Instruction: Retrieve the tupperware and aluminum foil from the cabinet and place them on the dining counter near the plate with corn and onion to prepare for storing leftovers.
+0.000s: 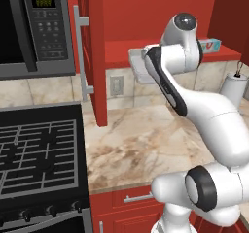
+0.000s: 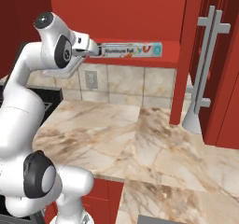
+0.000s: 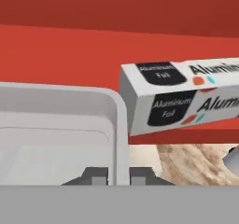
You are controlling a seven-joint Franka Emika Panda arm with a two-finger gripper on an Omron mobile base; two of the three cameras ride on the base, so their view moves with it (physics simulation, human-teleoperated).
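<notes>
Two targets: tupperware [image 3: 60, 125] and aluminum foil box [image 2: 132, 50], both at the open cabinet's red shelf [image 2: 154, 59], above the marble counter [image 2: 140, 139].
tupperware: pale grey tray, at the near shelf edge, left of the foil in the hand view; its right rim wall runs down between the two dark finger tips.
gripper [image 3: 118, 175]: finger tips sit just either side of that rim wall; looks like a pinch on it, but contact is not resolvable, so I cannot tell if it is clamped.
tupperware handling: judged light, stiff thin plastic, smooth so likely slippery; a rim pinch is off-centre, expect it to droop or twist.
foil handling: judged light cardboard box, long, crushable; take it mid-length across the narrow faces.
foil position: lying lengthwise on the shelf, just right of the tupperware; touching or apart, can't say.
hidden: tupperware bottom cut off by the hand view's lower edge; arm [image 1: 165, 81] covers most of it in the left base view; foil's right end cropped in the hand view.
</notes>
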